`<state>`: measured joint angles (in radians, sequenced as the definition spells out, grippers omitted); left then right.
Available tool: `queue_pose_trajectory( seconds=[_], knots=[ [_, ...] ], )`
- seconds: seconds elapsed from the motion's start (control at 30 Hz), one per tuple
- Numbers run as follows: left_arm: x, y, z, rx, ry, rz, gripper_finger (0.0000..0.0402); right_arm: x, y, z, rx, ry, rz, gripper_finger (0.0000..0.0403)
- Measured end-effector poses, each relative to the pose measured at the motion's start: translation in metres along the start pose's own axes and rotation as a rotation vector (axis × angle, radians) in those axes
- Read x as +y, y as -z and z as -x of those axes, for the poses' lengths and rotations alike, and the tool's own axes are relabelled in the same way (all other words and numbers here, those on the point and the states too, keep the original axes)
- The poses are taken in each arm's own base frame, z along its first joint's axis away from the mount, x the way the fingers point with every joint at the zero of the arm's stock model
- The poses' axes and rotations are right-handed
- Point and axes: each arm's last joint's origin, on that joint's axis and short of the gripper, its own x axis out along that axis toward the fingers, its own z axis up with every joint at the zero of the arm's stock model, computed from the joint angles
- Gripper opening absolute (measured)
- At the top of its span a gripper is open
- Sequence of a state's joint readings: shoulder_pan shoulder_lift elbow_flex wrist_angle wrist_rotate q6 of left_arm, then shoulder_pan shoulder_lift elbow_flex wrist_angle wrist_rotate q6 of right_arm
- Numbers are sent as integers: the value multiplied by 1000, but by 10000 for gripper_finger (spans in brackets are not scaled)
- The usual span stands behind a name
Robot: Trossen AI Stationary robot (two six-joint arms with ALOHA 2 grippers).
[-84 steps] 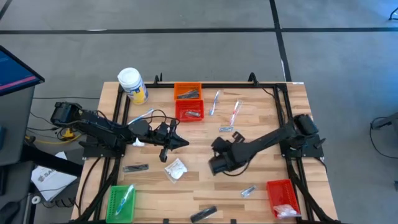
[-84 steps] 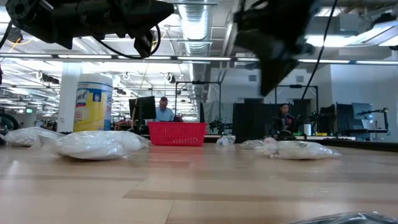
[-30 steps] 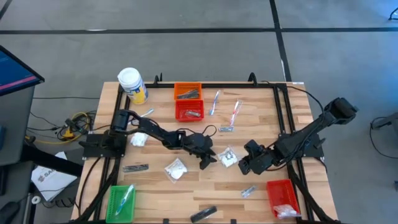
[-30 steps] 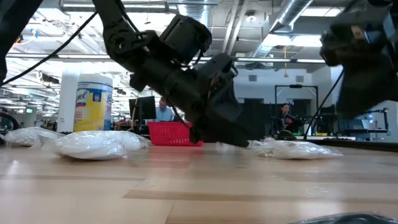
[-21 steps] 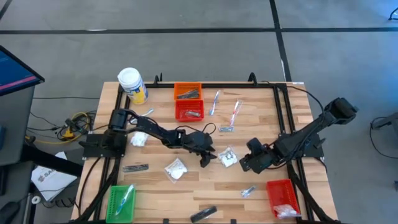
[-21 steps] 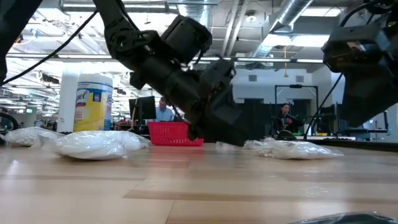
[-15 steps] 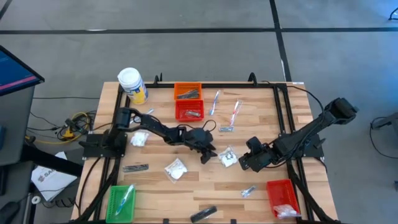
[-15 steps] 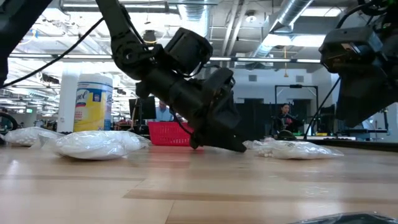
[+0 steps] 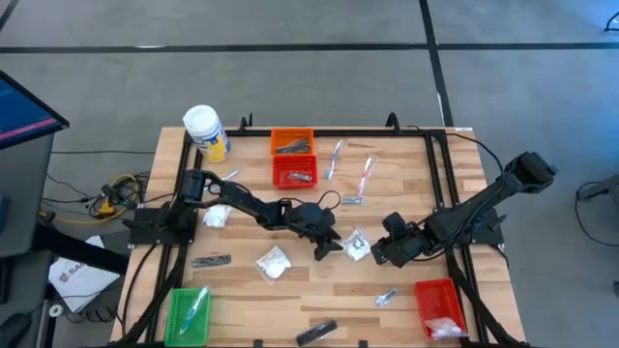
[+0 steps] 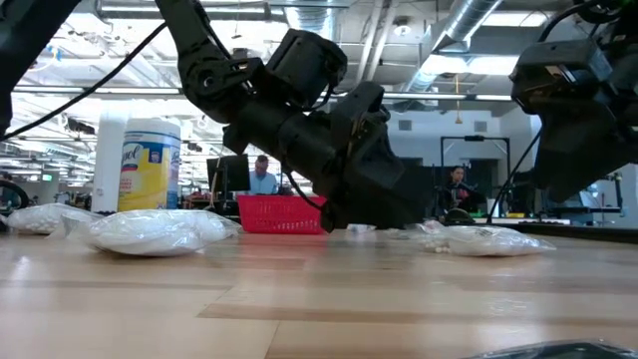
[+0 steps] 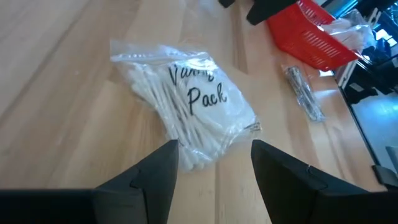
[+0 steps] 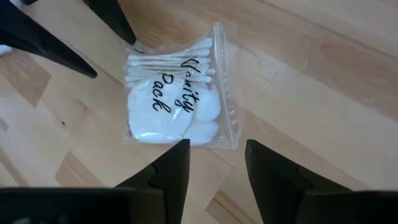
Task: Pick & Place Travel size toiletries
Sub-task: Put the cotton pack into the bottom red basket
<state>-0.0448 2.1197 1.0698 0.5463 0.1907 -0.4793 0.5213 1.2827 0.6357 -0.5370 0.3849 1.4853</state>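
In the middle of the tabletop (image 9: 406, 184) lies a clear packet (image 9: 356, 244) of cotton swabs and pads, flat on the wood, with handwriting on its plastic. The left claw (image 9: 334, 246) is low at one side of this packet and the right claw (image 9: 375, 253) is at the opposite side, so the packet is between them. Both claws are open with a gap between the fingers, and neither holds anything; in the left wrist view the packet (image 11: 189, 102) lies just in front of the open fingers (image 11: 158, 171), and in the right wrist view the packet (image 12: 174, 99) is the same, just ahead of the fingers (image 12: 174, 165). A second white packet (image 9: 273, 262) lies near the left arm. A silver sachet (image 9: 386, 297) lies beside a red basket (image 9: 437, 307) at the right side.
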Motion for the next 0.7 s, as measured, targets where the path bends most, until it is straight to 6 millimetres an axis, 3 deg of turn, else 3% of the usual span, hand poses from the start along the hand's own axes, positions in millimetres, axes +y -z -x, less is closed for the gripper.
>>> queue_pose_trajectory(
  seconds=[0.33,0.7],
  knots=[
    [4,5,-2,15,-53,3,198,0,0,0,-1,0,-5,149],
    [3,5,-26,25,-31,-15,181,1,0,0,-2,-6,-8,149]
  ],
)
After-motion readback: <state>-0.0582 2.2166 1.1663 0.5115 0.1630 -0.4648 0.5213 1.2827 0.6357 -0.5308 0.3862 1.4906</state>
